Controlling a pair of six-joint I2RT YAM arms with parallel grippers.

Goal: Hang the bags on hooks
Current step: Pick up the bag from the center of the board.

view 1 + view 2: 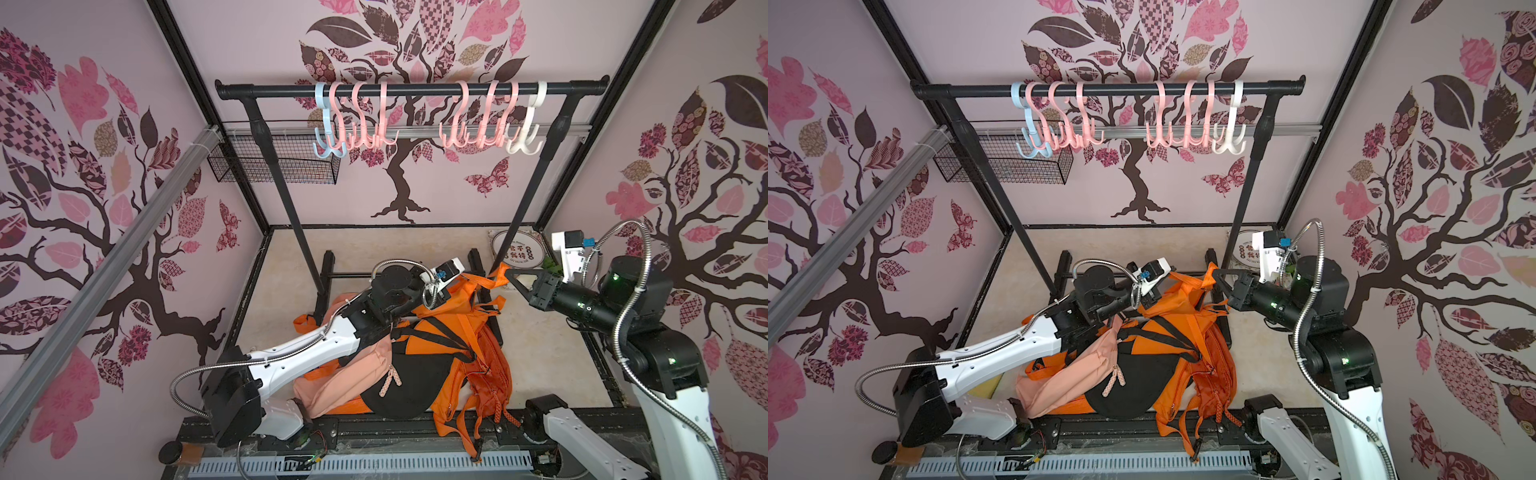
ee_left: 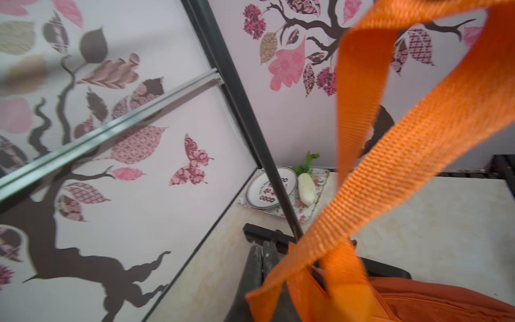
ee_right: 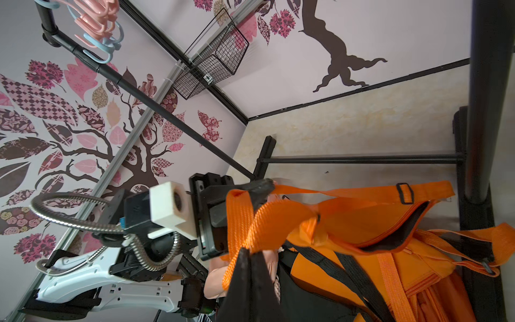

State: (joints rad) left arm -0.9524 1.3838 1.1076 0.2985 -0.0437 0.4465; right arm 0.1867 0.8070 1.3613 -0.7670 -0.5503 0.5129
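1. The orange bag (image 1: pixel 455 332), made of smooth cloth crossed by black webbing bands, lay slumped on the cream, marbled bench (image 1: pixel 548 336). It sat between the middle and the front edge, with its top end drawn up toward the foot of the rack's right upright.
2. Its strap (image 2: pixel 390 167), a flat loop of coarse, ribbed orange webbing, rose from the bag's mouth and ran between the two hands.
3. The left hand (image 2: pixel 262 259) had its dull grey fingers pressed together, pinching the strap close to where it joined the bag.
4. The right hand (image 1: pixel 507 272), black and tapering to a wedge, was also clamped tight on the strap beside the right upright.
5. Glossy plastic hooks (image 1: pixel 368 139) in pink, pale blue and white, S-curved with forked prongs, hung in two clusters from the round black rail (image 1: pixel 415 89). The bag lay well below them.
6. A soft, matte peach backpack (image 1: pixel 332 382) lay against the orange bag under the left arm, a braided zip pull (image 1: pixel 390 382) trailing from it.
7. A black wire-mesh basket (image 1: pixel 274 162), box-shaped, was fixed to the back wall near the left corner.
8. In the back right corner of the bench, a round white plate (image 2: pixel 263 192) and a smooth white radish (image 2: pixel 305 189) with green leaves rested on a floral tray (image 2: pixel 313 207).
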